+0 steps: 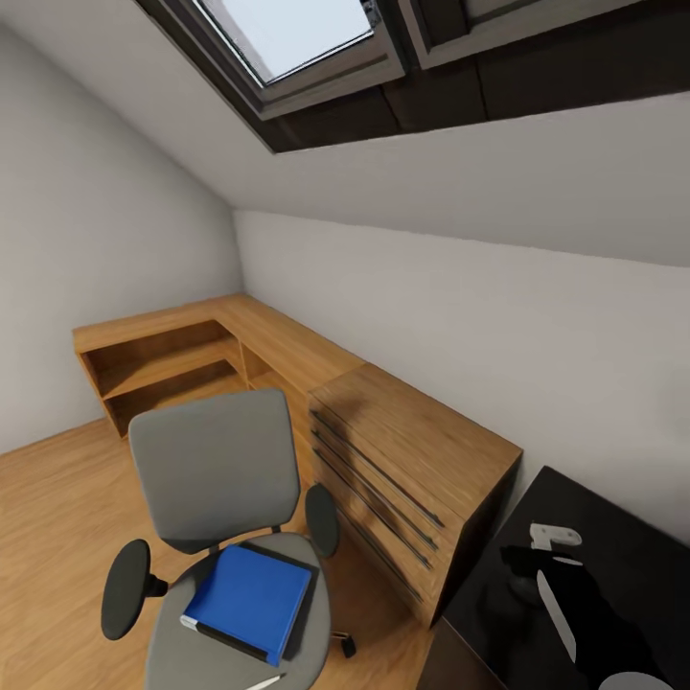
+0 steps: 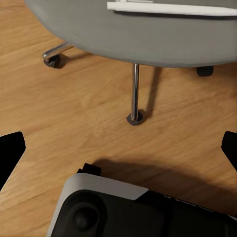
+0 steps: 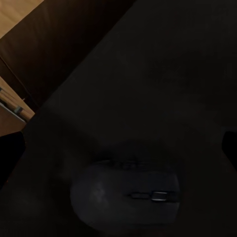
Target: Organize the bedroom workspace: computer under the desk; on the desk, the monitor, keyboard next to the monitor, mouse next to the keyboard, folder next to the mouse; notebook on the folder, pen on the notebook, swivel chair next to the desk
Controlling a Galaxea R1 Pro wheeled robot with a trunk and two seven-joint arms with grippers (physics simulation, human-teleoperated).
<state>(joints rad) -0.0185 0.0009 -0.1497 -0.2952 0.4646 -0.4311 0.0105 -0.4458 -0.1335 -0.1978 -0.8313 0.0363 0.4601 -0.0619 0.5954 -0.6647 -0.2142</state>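
The grey swivel chair (image 1: pixel 211 470) stands on the wood floor left of the dresser. The blue folder (image 1: pixel 249 599) lies flat on its seat. A dark flat edge (image 1: pixel 307 613) sticks out under the folder; I cannot tell whether it is the notebook. The pale pen (image 1: pixel 265 682) (image 2: pixel 168 9) rests near the seat's front edge. My left gripper (image 2: pixel 118 148) hangs open over the floor, beside the seat. My right gripper (image 1: pixel 525 565) (image 3: pixel 118 148) is open just above the black mouse (image 3: pixel 126 195), which lies on the glossy black desk (image 1: pixel 632 537). Monitor and keyboard are out of view.
A light wooden dresser (image 1: pixel 412 450) with drawers stands between chair and desk, joined to low wooden shelves (image 1: pixel 163 369) in the corner. The chair's chrome legs and castors (image 2: pixel 53 60) stand on the floor close to my base (image 2: pixel 123 212). A sloped ceiling with a skylight (image 1: pixel 287 34) is overhead.
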